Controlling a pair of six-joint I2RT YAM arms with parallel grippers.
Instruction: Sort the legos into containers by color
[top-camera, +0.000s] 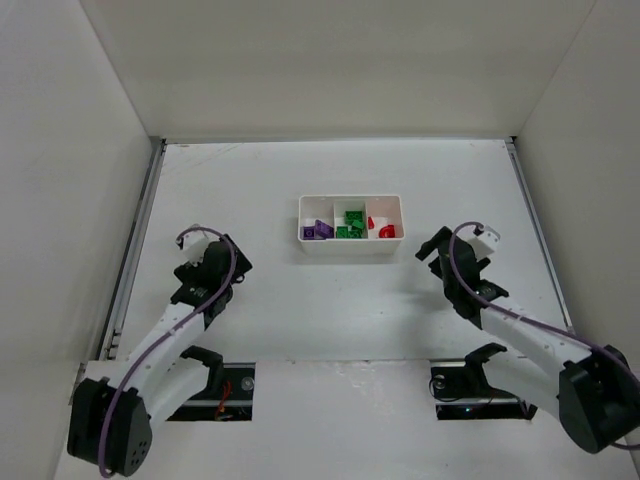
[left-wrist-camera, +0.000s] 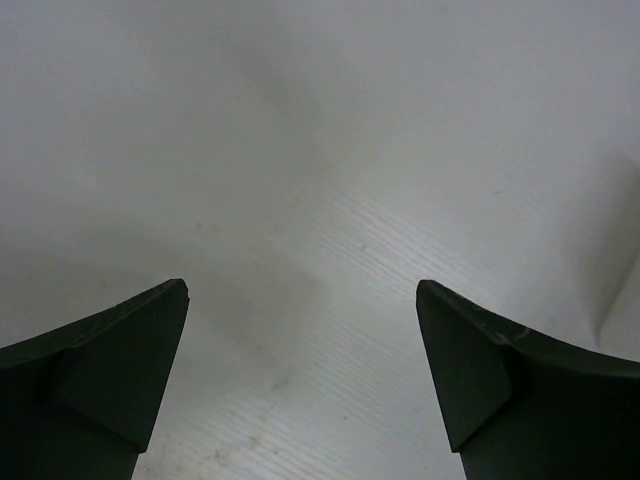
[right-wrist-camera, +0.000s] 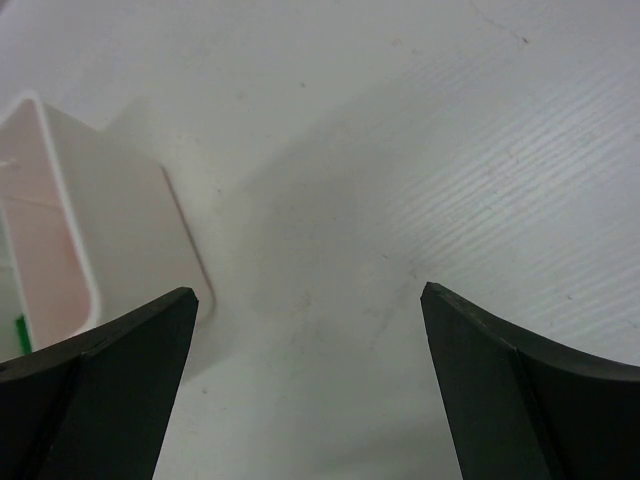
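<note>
Right wrist view: the right gripper (right-wrist-camera: 308, 292) has its jaws spread and empty, with the tray (right-wrist-camera: 130, 230) just to their left. The left gripper (left-wrist-camera: 300, 285) is also spread and empty, and farther off. The tray sits mid-table (top-camera: 300, 320), its long axis parallel to the far edge, with the legos (top-camera: 350, 226) inside, grouped by colour.

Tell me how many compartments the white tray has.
3, in a row: the left compartment holds purple legos, the middle compartment green legos, the right compartment red legos. None looks hidden.
</note>
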